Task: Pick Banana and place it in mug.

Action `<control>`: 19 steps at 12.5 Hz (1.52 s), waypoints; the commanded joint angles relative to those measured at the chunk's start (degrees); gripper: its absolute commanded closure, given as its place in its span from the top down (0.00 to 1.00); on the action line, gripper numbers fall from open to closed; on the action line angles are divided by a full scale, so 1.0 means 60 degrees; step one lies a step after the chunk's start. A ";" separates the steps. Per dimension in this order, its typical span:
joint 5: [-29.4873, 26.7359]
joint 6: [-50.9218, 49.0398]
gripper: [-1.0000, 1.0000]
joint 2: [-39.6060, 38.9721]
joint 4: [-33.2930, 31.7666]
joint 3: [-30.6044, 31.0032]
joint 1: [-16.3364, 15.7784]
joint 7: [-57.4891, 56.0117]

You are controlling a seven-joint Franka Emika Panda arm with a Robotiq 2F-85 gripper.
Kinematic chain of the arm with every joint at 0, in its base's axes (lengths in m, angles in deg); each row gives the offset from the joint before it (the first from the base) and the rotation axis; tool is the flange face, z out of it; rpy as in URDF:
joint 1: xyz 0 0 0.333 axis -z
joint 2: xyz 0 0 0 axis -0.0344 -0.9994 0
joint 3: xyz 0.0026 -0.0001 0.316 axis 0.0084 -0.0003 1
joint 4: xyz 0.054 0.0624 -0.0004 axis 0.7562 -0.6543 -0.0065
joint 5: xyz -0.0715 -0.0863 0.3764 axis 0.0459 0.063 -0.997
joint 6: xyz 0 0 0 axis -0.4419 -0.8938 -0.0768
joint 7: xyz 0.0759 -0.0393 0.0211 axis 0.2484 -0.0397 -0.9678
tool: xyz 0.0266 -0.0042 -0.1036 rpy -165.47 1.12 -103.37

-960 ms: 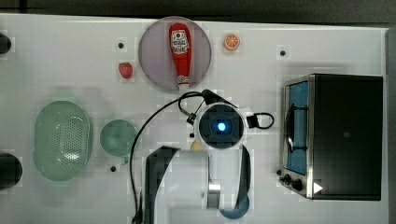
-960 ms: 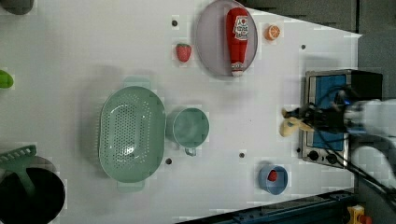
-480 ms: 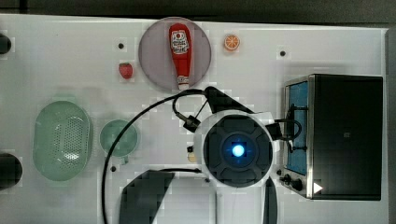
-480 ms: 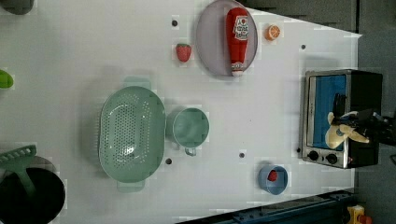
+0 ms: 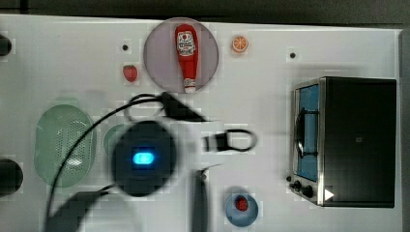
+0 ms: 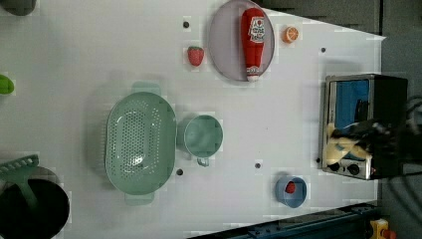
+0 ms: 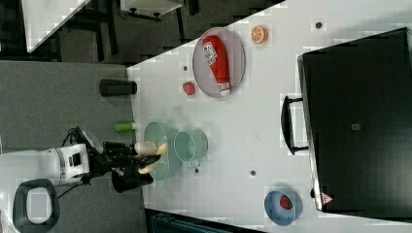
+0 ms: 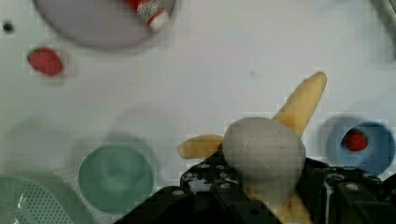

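Yellow banana (image 8: 299,105) in raised hand (image 8: 261,196)

light: bright, even | shadows: soft | blur: arm (image 5: 142,157) smeared | compression: blocky
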 commanded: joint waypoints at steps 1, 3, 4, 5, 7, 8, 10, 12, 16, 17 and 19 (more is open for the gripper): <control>-0.0677 0.0008 0.37 -0.0581 -0.0056 0.1148 -0.0478 0.2317; -0.1045 0.0547 0.37 -0.1071 -0.0058 0.1744 -0.0489 0.2839; -0.1046 0.1029 0.37 -0.1370 -0.0065 0.1980 -0.0493 0.3239; -0.1046 0.1532 0.37 -0.1695 -0.0069 0.2217 -0.0500 0.3614; -0.1041 0.2256 0.37 -0.2405 -0.0082 0.2623 -0.0503 0.4354; -0.1030 0.2545 0.37 -0.2759 -0.0095 0.2758 -0.0505 0.4730; -0.1012 0.3248 0.37 -0.3446 -0.0174 0.2959 -0.0506 0.5256; -0.0818 0.4190 0.37 -0.4038 -0.0382 0.3014 -0.0512 0.5338; 0.0199 0.5607 0.37 -0.4738 -0.0957 0.2822 -0.0508 0.5470; 0.0265 0.5829 0.37 -0.4849 -0.1032 0.2776 -0.0508 0.5512; 0.0266 0.6060 0.51 -0.5097 -0.1218 0.2751 -0.0508 0.5514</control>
